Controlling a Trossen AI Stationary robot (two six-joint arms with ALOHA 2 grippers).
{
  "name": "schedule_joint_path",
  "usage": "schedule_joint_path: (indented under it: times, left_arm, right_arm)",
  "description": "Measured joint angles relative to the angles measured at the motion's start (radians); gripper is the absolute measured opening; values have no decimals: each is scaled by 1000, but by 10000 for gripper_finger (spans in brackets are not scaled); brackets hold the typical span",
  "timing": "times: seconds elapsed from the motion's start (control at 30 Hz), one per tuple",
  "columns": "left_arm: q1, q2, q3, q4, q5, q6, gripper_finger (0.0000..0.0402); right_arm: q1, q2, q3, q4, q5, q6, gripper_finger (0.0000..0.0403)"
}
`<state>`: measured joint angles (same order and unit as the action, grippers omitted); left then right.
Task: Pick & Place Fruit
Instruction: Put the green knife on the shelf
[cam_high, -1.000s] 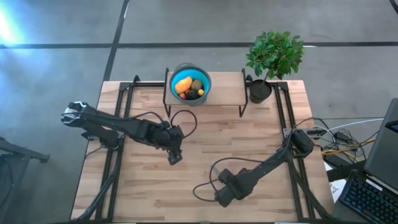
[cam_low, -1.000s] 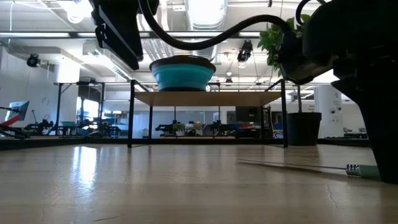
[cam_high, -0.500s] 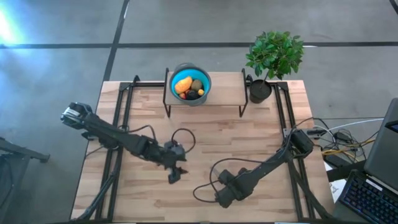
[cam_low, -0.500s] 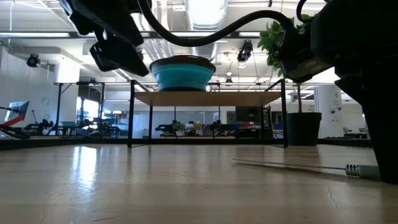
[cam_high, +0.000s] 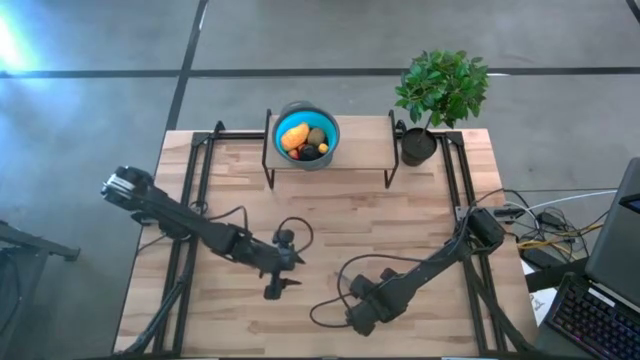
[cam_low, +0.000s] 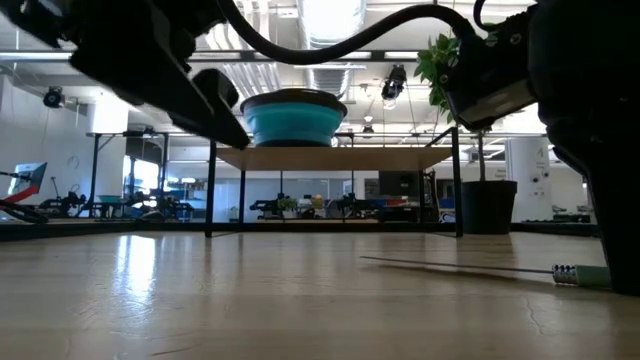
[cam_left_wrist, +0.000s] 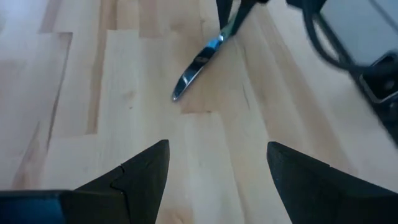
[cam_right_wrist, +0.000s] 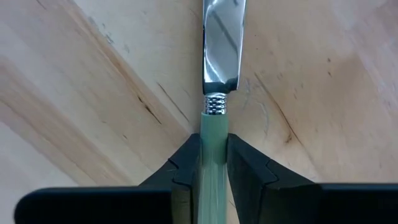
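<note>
The fruit lies in the round blue bowl (cam_high: 306, 135), which stands on a raised shelf at the table's far side: an orange-yellow piece (cam_high: 294, 135), an olive one (cam_high: 317, 136), a black one (cam_high: 308, 152) and a tiny yellow one (cam_high: 322, 148). My left gripper (cam_high: 275, 288) (cam_left_wrist: 217, 146) hangs open over bare wood near the table's middle. To its right, near the near edge, my right gripper (cam_high: 357, 320) (cam_right_wrist: 214, 140) is shut on the green-handled knife (cam_low: 480, 268). The knife's blade (cam_left_wrist: 196, 65) points toward my left gripper. My right gripper pinches the knife's green handle (cam_right_wrist: 214, 124) between its two fingers, just behind the metal collar. The fingers come down onto the knife from above, the arm reaching in from the table's right. The blade (cam_right_wrist: 222, 43) reaches left and somewhat away from the near edge, low over the wood (cam_low: 450, 265); whether it rests there I cannot tell.
The shelf (cam_high: 330, 160) stands on thin black legs (cam_low: 211, 190) with open room beneath. A potted plant (cam_high: 440, 90) stands at the far right corner. Black cables (cam_high: 295, 225) loop on the wood by both arms. Bare wood lies between the two grippers.
My left gripper has moved from the table's middle toward the near edge and come lower, staying open. My right gripper has kept its hold on the knife.
</note>
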<state>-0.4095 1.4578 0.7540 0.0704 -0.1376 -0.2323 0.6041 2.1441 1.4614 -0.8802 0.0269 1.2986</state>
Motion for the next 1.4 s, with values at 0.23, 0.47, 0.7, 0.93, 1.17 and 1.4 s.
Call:
schedule_joint_path:
  times: [0.23,0.47,0.7,0.93,1.17,1.4]
  left_arm:
    - [0,151,83,10,-3,104,275]
    - [0,300,186,7,-69,222,275]
    - [0,404,277,7,-98,266,275]
    - [0,470,334,0,-90,361,275]
    - [2,505,349,5,-91,368,275]
    - [20,510,344,8,-105,388,268]
  right_arm:
    - [-1,-2,4,9,-1,-44,61]
    - [-3,-7,4,17,-2,-73,56]
    - [-3,-7,5,22,-2,-111,61]
    - [-7,-7,5,29,-2,-170,56]
    - [-25,-7,5,44,-9,-213,62]
    - [-39,-7,7,108,-13,-234,59]
